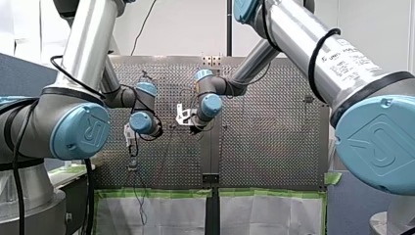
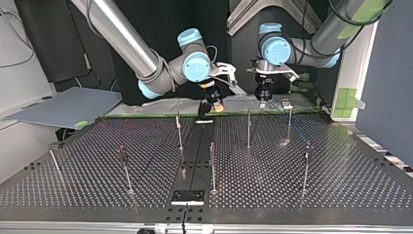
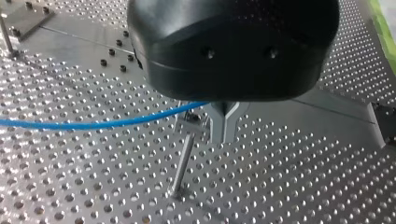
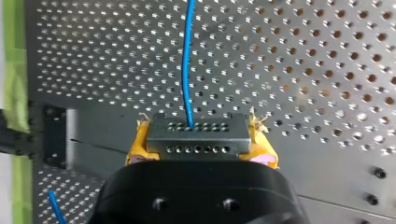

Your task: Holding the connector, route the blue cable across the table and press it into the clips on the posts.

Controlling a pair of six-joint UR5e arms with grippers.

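Seen from across the perforated table [image 2: 316, 190], the right arm's gripper [image 2: 215, 103] at the left clamps its yellow pads [image 4: 136, 148] tight on the dark connector [image 4: 196, 136]. The blue cable [image 4: 187, 60] trails from it. To the right, the left arm's gripper [image 3: 224, 136] has its metal fingers [image 3: 217, 123] pressed together beside a post [image 3: 182, 163], with the cable running up to them.

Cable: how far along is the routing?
Done: my right end effector grips the connector, with the cable leading out of it. In hand: my left end effector pinches the cable beside a post; whether it's seated in a clip can't be told. Left: the nearer posts in the top view show no cable, so most of the pressing is likely ahead.
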